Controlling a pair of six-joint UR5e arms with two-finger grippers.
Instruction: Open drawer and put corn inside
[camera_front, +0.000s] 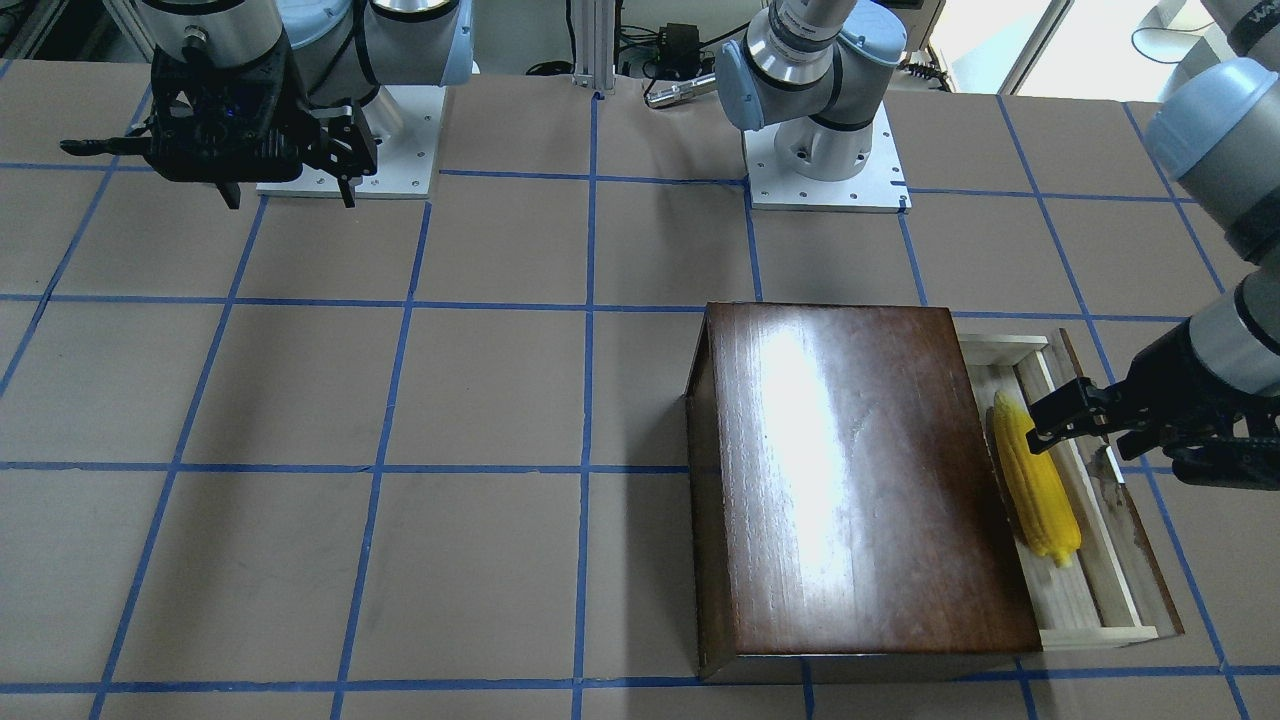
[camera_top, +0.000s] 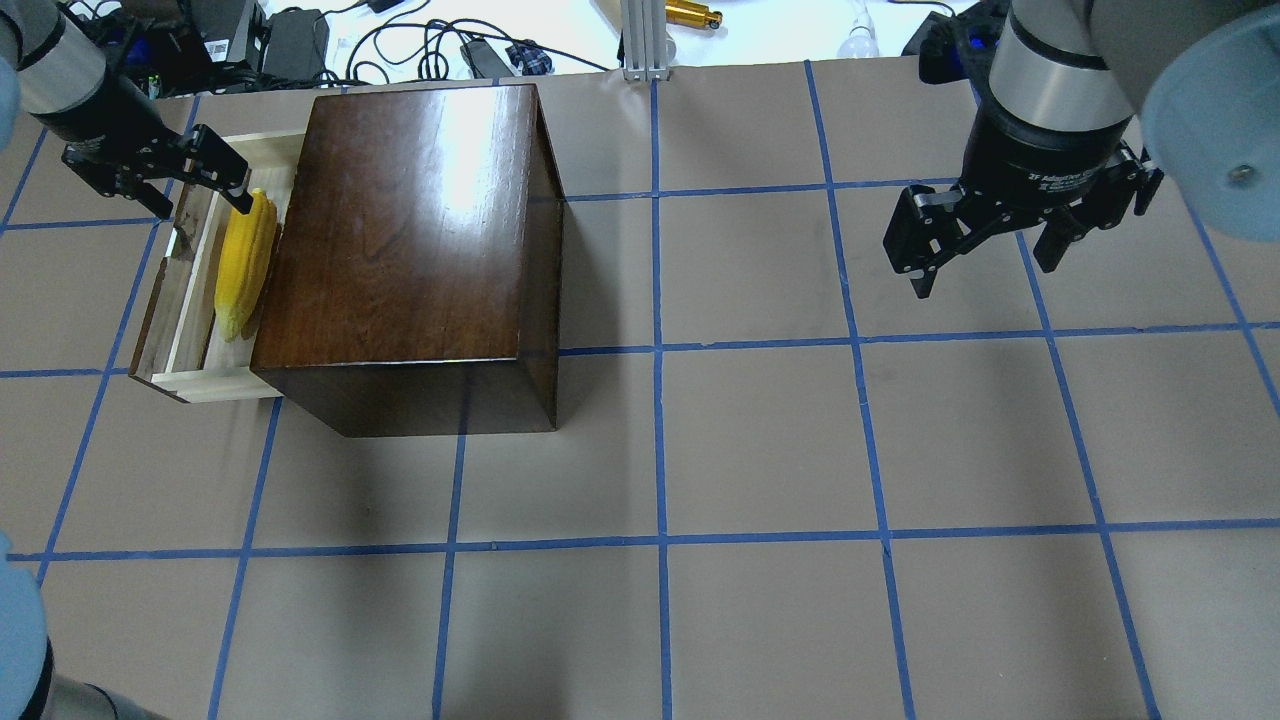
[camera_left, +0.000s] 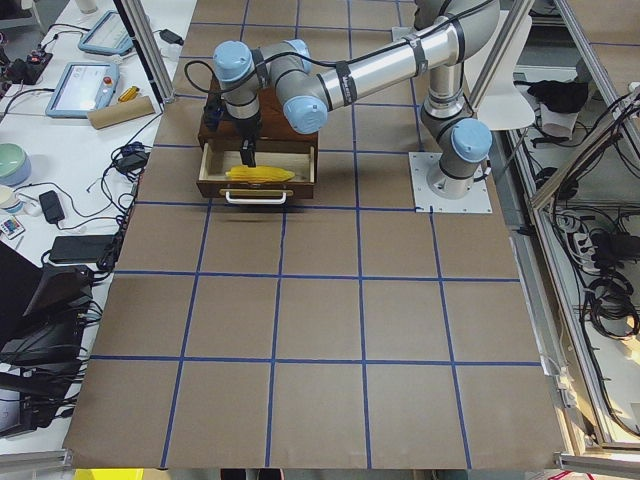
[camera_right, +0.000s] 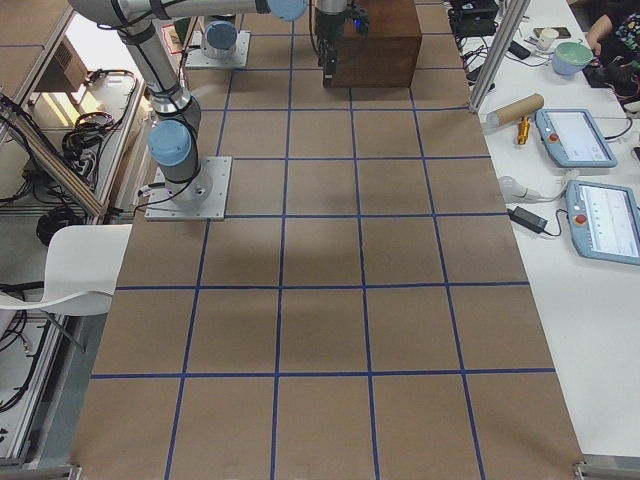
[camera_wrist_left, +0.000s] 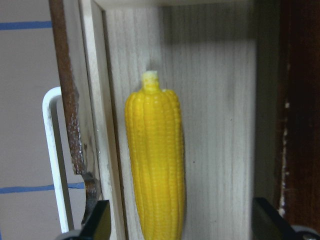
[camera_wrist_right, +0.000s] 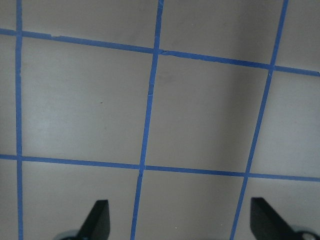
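Evidently the corn (camera_top: 243, 262) lies flat on the floor of the pulled-out drawer (camera_top: 215, 385), close to its front panel, with the left gripper (camera_top: 200, 195) spread wide above it and holding nothing. It looks light and stiff (a hollow plastic toy, I would guess), with bumpy rows that should give the pads purchase. Any regrasp is best made across its thick middle, not its taper. The right gripper (camera_top: 985, 272) hangs spread over bare table, well apart.
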